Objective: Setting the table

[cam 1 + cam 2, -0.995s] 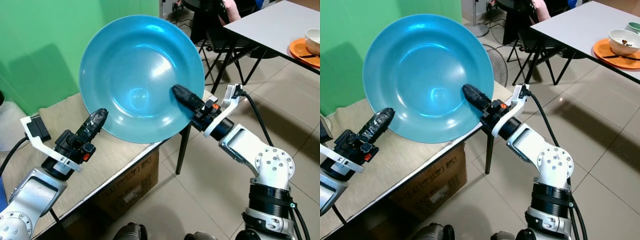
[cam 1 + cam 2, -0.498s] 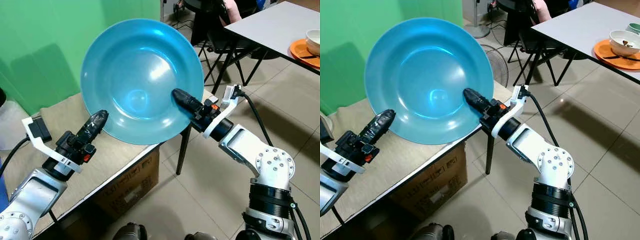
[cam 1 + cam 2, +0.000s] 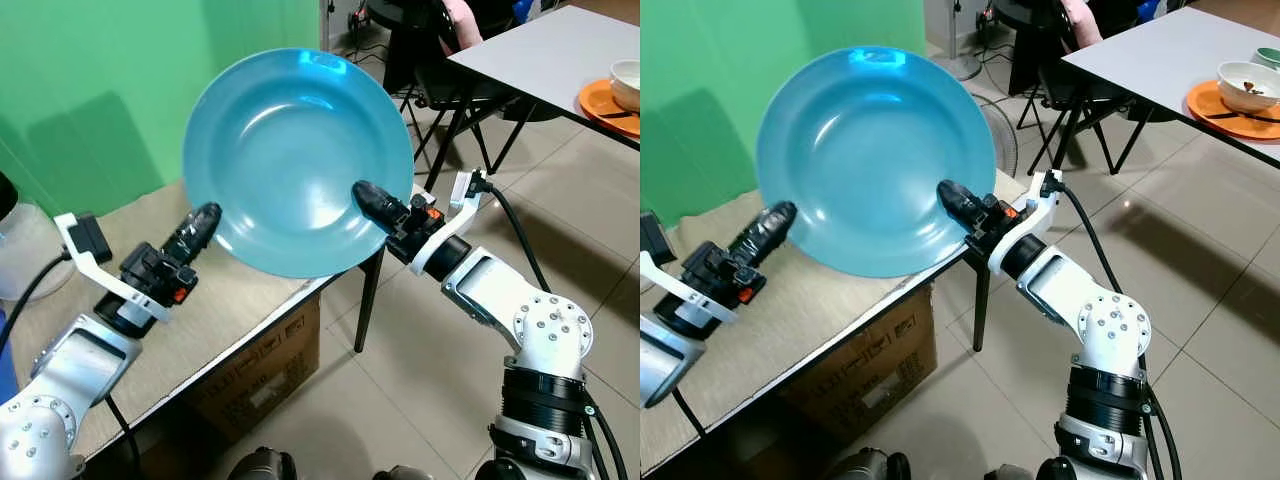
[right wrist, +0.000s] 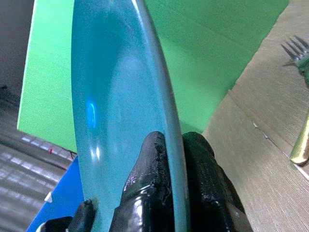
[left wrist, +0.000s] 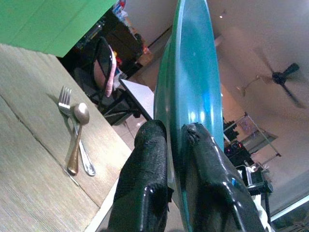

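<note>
Tilted farther back, plate (image 3: 295,160) rim pinched by left gripper (image 3: 203,219), right gripper (image 3: 366,197).

Both silver arms are reaching forward and upward. The left gripper (image 3: 206,215) is pinching its two long black fingers (image 5: 145,159) closed over the near left rim of the round, glossy blue plastic plate (image 3: 290,150), while the right gripper (image 3: 362,195) is clamping the opposite rim, one finger (image 4: 149,164) pressing each face.
</note>
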`<state>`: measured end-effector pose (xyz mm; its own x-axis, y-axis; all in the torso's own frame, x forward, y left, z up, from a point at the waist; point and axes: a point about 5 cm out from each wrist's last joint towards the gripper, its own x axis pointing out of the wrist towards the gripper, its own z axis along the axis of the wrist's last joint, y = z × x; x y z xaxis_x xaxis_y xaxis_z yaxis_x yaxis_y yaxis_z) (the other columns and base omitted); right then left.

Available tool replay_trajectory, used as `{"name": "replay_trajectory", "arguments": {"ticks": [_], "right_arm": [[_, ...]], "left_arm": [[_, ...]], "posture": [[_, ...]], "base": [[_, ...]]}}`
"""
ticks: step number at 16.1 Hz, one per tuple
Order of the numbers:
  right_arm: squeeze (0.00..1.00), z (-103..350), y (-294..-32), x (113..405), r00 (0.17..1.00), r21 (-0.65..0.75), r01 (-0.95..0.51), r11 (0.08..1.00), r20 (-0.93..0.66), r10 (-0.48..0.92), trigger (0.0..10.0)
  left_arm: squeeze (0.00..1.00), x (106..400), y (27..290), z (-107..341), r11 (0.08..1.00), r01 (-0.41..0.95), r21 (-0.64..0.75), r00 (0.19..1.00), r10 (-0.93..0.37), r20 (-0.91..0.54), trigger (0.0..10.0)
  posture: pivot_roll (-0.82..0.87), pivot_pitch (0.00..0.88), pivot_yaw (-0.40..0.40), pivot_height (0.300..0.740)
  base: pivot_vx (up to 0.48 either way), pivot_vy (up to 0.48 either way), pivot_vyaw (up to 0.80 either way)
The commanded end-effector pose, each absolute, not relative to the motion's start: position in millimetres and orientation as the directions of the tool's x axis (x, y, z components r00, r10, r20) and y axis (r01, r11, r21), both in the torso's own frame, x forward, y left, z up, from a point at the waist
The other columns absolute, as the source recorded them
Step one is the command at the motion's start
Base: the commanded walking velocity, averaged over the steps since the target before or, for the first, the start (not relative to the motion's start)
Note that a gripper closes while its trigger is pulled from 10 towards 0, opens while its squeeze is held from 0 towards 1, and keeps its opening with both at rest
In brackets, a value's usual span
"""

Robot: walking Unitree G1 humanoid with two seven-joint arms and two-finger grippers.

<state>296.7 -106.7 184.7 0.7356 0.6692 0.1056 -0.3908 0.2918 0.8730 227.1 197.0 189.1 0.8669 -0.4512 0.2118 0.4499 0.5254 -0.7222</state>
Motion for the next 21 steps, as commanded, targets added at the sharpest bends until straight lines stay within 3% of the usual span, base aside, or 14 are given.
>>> {"name": "replay_trajectory", "arguments": {"ticks": [1, 2, 3, 4, 6, 8, 9, 10, 12, 14, 19, 21], "right_arm": [[0.00, 191, -110, 298, 0.747, 0.871, -0.408, 0.273, 0.146, 0.649, 0.0], [0.00, 191, -114, 301, 0.774, 0.870, -0.396, 0.294, 0.144, 0.617, 0.0], [0.00, 191, -123, 306, 0.820, 0.872, -0.367, 0.325, 0.138, 0.555, 0.0], [0.00, 191, -135, 311, 0.866, 0.874, -0.333, 0.354, 0.135, 0.481, 0.0], [0.00, 193, -162, 312, 0.914, 0.864, -0.304, 0.402, 0.146, 0.379, 0.0], [0.00, 198, -178, 303, 0.924, 0.812, -0.314, 0.491, 0.143, 0.355, 0.0], [0.00, 201, -180, 299, 0.928, 0.763, -0.315, 0.564, 0.122, 0.353, 2.3], [0.00, 202, -180, 291, 0.933, 0.661, -0.311, 0.683, 0.075, 0.353, 10.0], [0.00, 204, -175, 279, 0.939, 0.505, -0.320, 0.802, 0.054, 0.340, 10.0], [0.00, 199, -178, 272, 0.970, 0.416, -0.224, 0.881, 0.010, 0.241, 10.0], [0.00, 190, -184, 266, 0.994, 0.333, -0.098, 0.938, -0.011, 0.108, 10.0], [0.00, 188, -183, 265, 0.996, 0.302, -0.084, 0.950, -0.014, 0.092, 10.0]], "left_arm": [[1.00, 228, 200, 185, 0.546, 0.422, -0.723, 0.879, -0.442, 0.179, 10.0], [1.00, 228, 201, 185, 0.571, 0.419, -0.706, 0.883, -0.439, 0.168, 10.0], [0.37, 228, 201, 186, 0.588, 0.421, -0.691, 0.884, -0.435, 0.169, 10.0], [0.00, 228, 200, 187, 0.610, 0.421, -0.672, 0.888, -0.428, 0.168, 10.0], [0.00, 224, 192, 185, 0.685, 0.420, -0.595, 0.886, -0.452, 0.104, 10.0], [0.00, 225, 183, 183, 0.829, 0.380, -0.410, 0.914, -0.405, 0.028, 10.0], [0.00, 229, 182, 185, 0.876, 0.336, -0.346, 0.937, -0.349, 0.029, 10.0], [0.00, 234, 181, 188, 0.937, 0.258, -0.235, 0.965, -0.260, 0.022, 10.0], [0.00, 236, 169, 187, 0.972, 0.226, -0.069, 0.974, -0.226, 0.005, 10.0], [0.00, 234, 155, 183, 0.976, 0.216, -0.038, 0.976, -0.215, 0.027, 10.0], [0.00, 236, 149, 173, 0.991, 0.131, 0.008, 0.990, -0.131, 0.047, 10.0], [0.00, 236, 147, 173, 0.988, 0.154, 0.016, 0.986, -0.155, 0.058, 10.0]], "posture": [[-0.03, 0.030, 0.070, 0.740], [-0.03, 0.021, 0.070, 0.740], [-0.03, 0.019, 0.070, 0.740], [-0.03, 0.016, 0.069, 0.740], [-0.03, 0.015, 0.069, 0.740], [-0.04, 0.015, 0.071, 0.740], [-0.05, 0.017, 0.074, 0.740], [-0.05, 0.021, 0.075, 0.740], [-0.06, 0.025, 0.075, 0.740], [-0.07, 0.035, 0.075, 0.740], [-0.09, 0.048, 0.074, 0.740], [-0.09, 0.055, 0.075, 0.740]], "base": [[0.000, 0.000, 0.00], [0.000, 0.000, 0.00], [0.000, 0.000, 0.00], [0.000, 0.000, 0.00], [0.000, 0.000, 0.00], [0.000, 0.000, 0.00], [0.000, 0.000, 0.00], [0.000, 0.000, 0.00], [0.000, 0.000, 0.00], [0.000, 0.000, -0.39], [0.000, 0.000, -0.79], [0.000, 0.000, -0.79]]}}
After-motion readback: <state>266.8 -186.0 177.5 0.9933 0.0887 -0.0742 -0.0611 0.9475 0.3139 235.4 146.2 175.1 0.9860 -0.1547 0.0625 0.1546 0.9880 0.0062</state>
